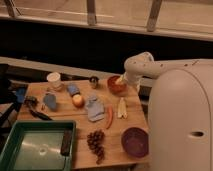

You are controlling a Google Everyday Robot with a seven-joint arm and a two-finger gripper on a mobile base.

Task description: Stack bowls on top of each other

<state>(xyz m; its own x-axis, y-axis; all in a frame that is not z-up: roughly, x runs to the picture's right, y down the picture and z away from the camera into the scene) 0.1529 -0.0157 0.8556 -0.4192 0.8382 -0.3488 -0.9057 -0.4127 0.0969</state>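
Observation:
The small orange-red bowl point(116, 85) sits at the back right of the wooden table point(60, 107). The larger dark purple bowl point(134, 141) sits at the table's front right corner, apart from it. My white arm reaches in from the right, and the gripper point(122, 82) is above the orange-red bowl's right rim. The arm's large white body fills the right side of the view.
A white cup point(54, 79) and a small metal cup point(93, 81) stand at the back. An apple point(78, 101), blue items point(93, 108), a carrot point(109, 117), a banana point(121, 108) and grapes point(95, 142) lie mid-table. A green tray point(35, 147) is at the front left.

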